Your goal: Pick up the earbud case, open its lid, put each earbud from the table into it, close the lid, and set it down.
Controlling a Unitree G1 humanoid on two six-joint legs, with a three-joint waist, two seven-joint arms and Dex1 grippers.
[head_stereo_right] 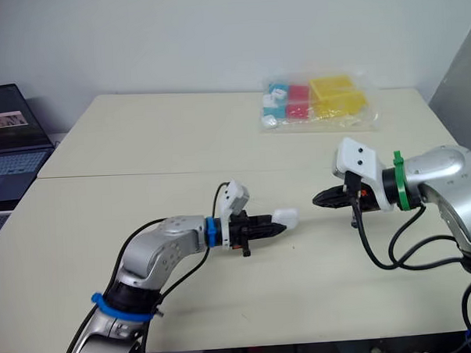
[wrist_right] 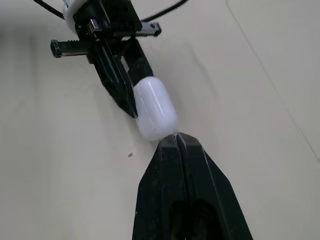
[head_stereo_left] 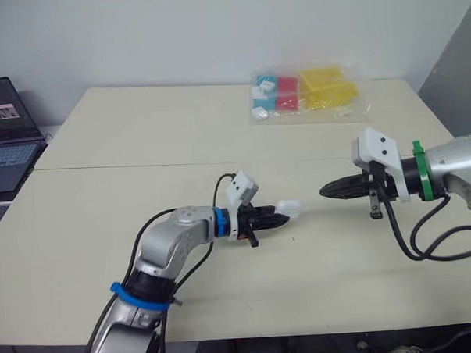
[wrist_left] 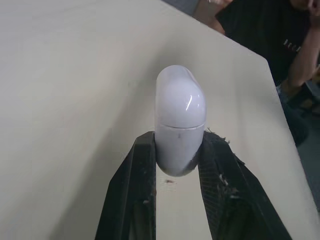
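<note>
- White earbud case point(wrist_left: 180, 120): I am pinching one end in my left gripper point(head_stereo_left: 280, 219).
- My right gripper point(head_stereo_left: 327, 191) is hovering near its free end, fingers together.

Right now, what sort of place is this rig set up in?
Probably an office or lab test room: a plain cream table by a bare wall, an open laptop beside it, and a clear bag of coloured plastic boxes at its far edge.
</note>
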